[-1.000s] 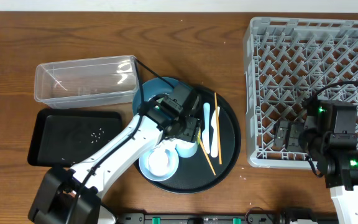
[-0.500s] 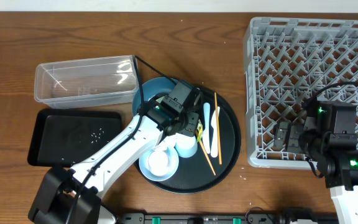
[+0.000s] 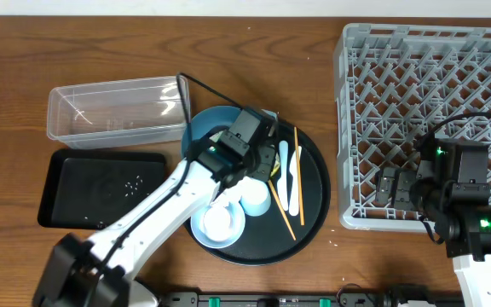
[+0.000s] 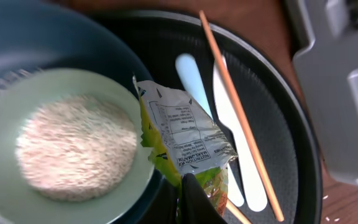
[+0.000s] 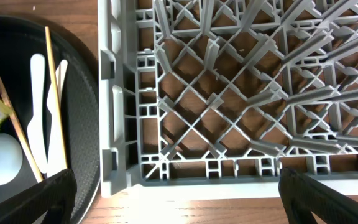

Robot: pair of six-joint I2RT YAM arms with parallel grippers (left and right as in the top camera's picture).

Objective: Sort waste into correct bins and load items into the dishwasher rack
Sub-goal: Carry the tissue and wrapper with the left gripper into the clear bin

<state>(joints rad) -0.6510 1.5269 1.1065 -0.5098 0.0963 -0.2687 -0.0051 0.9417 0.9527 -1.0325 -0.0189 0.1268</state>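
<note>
Left tool [image 4: 188, 190] pinches the wrapper [image 4: 182, 137] — clear tub [image 3: 118, 109] lies off to its left; right tool [image 5: 176, 180] gapes, empty.

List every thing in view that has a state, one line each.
Left gripper: shut on wrapper.
Wrapper: pinched at one end, crumpled.
Right gripper: open, empty, over rack.
Rack: no items visible.
Tub: looks empty.
Flat tray: few white grains.
Green bowl: holds rice.
Chopsticks: loose on round tray.
</note>
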